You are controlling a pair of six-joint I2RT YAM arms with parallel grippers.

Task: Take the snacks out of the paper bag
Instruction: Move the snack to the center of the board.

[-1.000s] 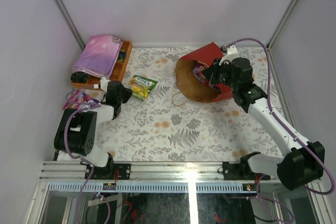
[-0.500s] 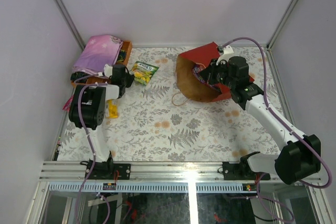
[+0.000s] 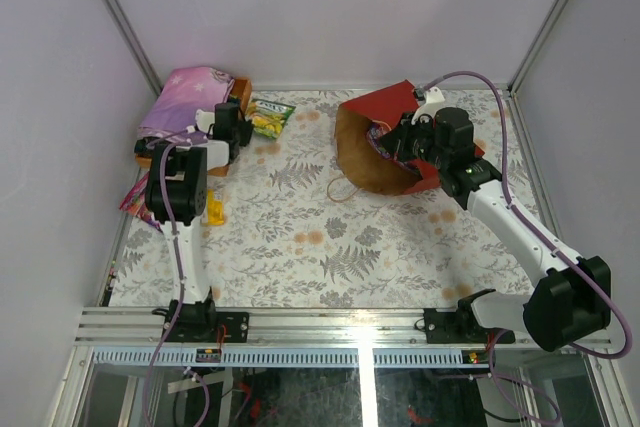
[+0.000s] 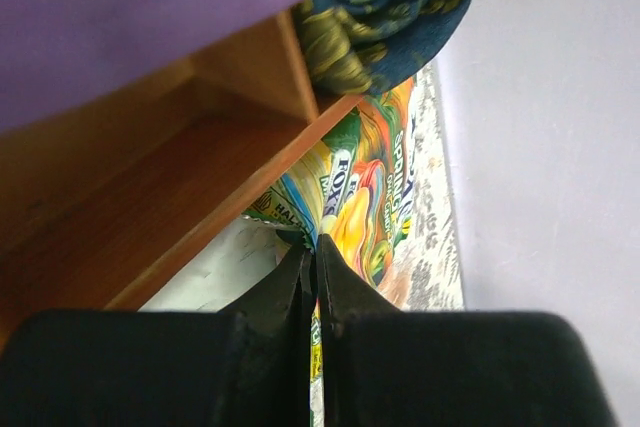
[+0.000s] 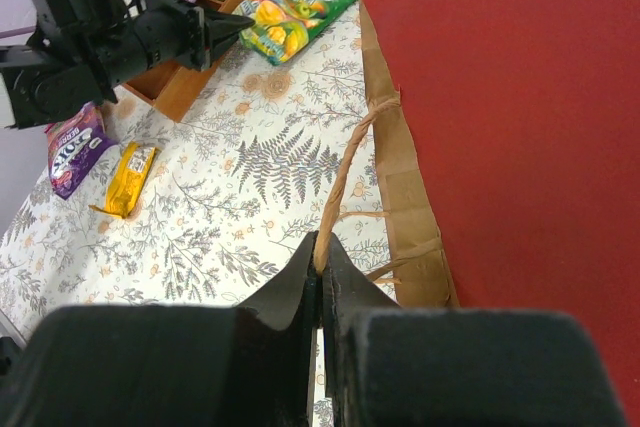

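Because the paper bag [image 3: 392, 105] lies on its side at the far right of the table [image 3: 350, 247], its brown interior opens toward the centre, and something purple, probably a packet, shows just inside the mouth. The right gripper [image 5: 320, 250] has its jaws together, clamped on the twisted paper handle [image 5: 350, 162] at the upper lip. This hold plausibly steadies the bag or readies it for tipping so that the contents can slide out. Three snacks already lie outside: a purple packet [image 5: 72, 152] and an orange packet [image 5: 130, 177] near the left edge, just apart from each other, and a green-yellow packet [image 3: 270, 117] at the back of the table. The left gripper [image 4: 314, 252], jaws pressed together, appears to pinch the near edge of this last packet, whose glossy film is thin enough to sit between closed tips. The packet lies just beside the wooden tray [image 4: 200, 157], which suggests it is being parked well apart from the bag. A folded pink-purple cloth [image 3: 185, 97] rests on the tray. The task is judged partly done, with contents left in the bag.
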